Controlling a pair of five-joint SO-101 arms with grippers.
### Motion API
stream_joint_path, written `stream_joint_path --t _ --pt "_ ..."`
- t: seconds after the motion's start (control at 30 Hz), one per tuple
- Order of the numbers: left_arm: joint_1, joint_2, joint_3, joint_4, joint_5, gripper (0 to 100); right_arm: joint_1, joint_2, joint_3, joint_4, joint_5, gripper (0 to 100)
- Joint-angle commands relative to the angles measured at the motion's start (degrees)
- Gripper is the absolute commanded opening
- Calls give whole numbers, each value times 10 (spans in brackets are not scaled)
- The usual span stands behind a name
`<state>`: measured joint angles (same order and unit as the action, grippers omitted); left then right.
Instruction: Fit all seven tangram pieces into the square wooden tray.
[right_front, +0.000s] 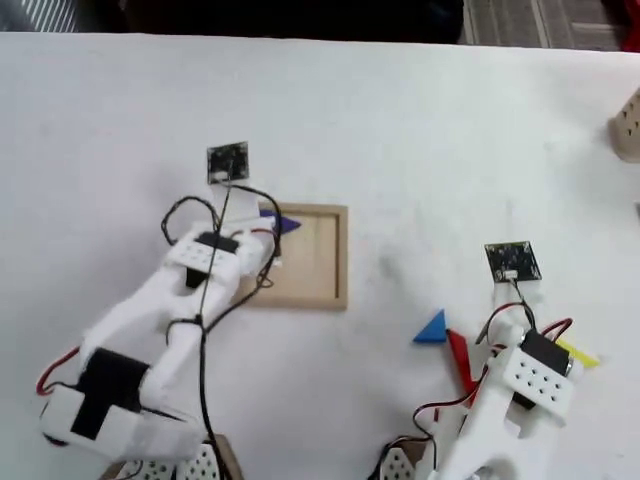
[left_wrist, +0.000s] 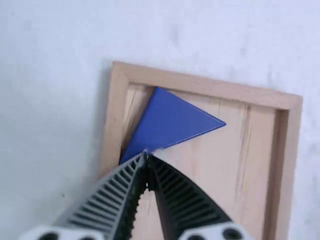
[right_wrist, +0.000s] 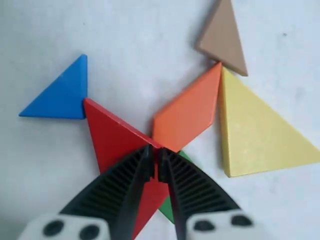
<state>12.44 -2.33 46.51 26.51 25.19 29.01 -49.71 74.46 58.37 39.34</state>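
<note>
My left gripper (left_wrist: 146, 161) is closed, its tips touching the edge of the blue triangle (left_wrist: 167, 122), which lies straight ahead in a corner of the tray (left_wrist: 210, 86). My right gripper (right_wrist: 154, 156) is closed too, over the red triangle (right_wrist: 112, 135) among the loose pieces. These lie well apart from the tray, so I judge the right arm nearer for the next pick.

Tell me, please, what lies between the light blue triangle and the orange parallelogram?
The red triangle lies there, as the right wrist view shows.
</note>
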Motion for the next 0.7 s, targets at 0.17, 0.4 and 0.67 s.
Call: stream_joint_path --t 0.17,0.4,0.67 --pt "-4 -153 31 5 4 22 -7 1 5 -2 8 26" --pt "96 -133 42 -19 4 23 -7 1 5 -2 8 26" --pt "77 39 -55 -35 4 23 -5 1 5 -2 8 26"
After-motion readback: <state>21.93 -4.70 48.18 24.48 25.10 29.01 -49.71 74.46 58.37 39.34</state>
